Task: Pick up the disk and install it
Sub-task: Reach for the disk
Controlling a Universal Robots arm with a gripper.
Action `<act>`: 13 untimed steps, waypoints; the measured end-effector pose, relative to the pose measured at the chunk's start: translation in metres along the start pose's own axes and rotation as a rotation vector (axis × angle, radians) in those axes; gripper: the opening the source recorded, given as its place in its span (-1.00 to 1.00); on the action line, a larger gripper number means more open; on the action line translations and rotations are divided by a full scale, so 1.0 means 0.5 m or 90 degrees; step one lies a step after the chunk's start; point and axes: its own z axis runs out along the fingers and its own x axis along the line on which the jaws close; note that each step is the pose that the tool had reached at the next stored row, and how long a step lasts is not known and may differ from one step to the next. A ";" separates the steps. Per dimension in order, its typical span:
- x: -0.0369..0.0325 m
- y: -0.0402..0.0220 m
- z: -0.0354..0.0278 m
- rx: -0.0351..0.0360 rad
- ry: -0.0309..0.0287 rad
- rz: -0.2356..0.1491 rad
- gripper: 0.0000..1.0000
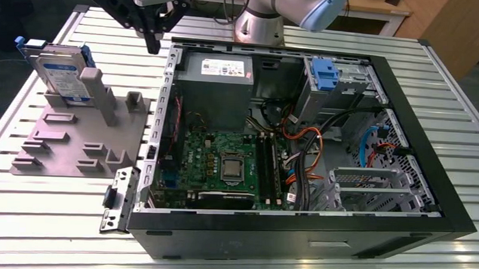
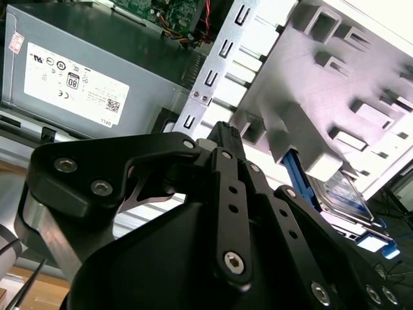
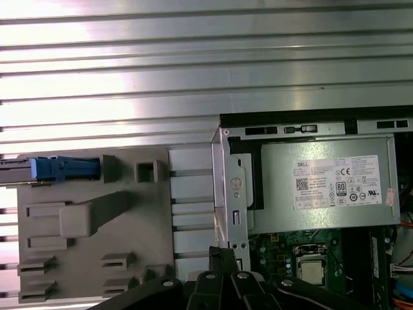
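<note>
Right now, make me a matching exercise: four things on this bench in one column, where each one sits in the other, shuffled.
1 disk
2 gripper
3 power supply
4 blue latch

A on the metal cage in the case
B upright in the grey holder
C hanging by the case wall, empty
D in the case, white sticker showing

Pairs: 1-B, 2-C, 3-D, 4-A

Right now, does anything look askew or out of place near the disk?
Nothing stands out. The disk stands on edge, slightly tilted, in the grey fixture. The tool hangs empty by the open case, near its rim.
</note>
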 end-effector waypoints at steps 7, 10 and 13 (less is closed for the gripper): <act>0.007 -0.001 0.000 0.0000 0.0000 0.000 -0.79; 0.010 -0.001 0.000 0.0000 0.0000 0.000 -0.79; 0.013 -0.001 0.000 0.0000 0.0000 0.000 -0.79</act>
